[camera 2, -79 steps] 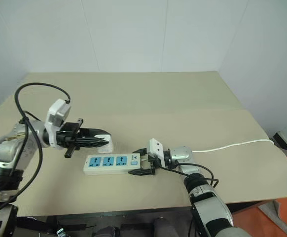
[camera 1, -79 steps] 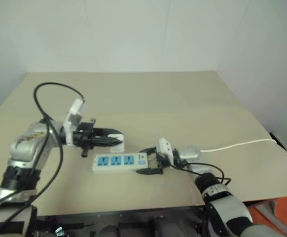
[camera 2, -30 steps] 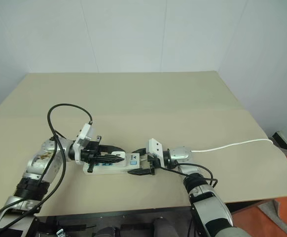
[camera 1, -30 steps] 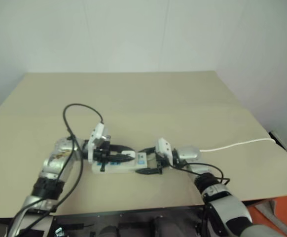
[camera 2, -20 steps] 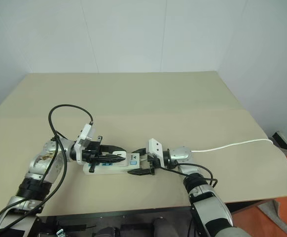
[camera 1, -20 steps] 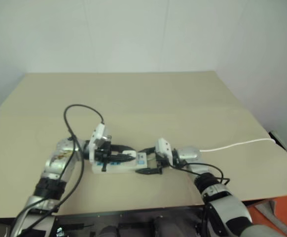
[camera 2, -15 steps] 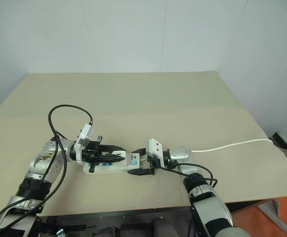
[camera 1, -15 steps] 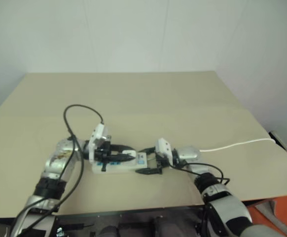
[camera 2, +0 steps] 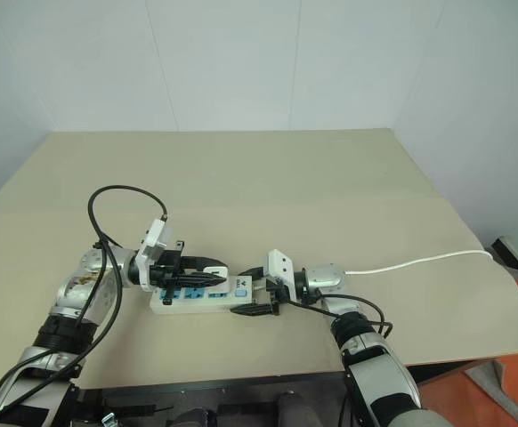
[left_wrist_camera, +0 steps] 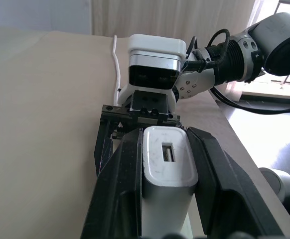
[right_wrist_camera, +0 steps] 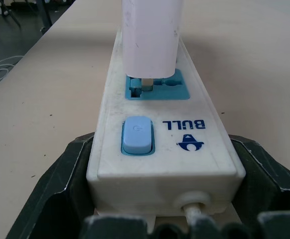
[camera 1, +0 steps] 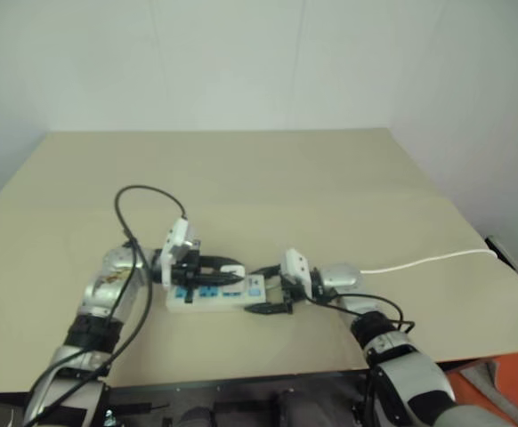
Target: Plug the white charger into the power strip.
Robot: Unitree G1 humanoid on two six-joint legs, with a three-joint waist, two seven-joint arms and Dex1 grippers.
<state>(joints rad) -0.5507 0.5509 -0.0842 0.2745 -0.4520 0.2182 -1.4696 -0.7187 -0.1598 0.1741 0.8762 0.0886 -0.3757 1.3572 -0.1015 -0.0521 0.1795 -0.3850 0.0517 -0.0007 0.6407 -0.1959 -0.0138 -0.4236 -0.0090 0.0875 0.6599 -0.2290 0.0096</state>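
My left gripper (camera 2: 207, 269), clamped on the white charger (right_wrist_camera: 150, 35), has lowered it onto the socket nearest the switch; prongs entering. My right gripper (camera 2: 253, 292) brackets the power strip (right_wrist_camera: 160, 144) near the table's front edge (camera 2: 241, 378).

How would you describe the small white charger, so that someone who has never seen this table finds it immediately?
On the beige table, near its front edge, lies a long white plastic power strip with blue sockets. The small white boxy charger stands over the socket next to the blue switch, between the left gripper's black fingers; it is far shorter than the strip.
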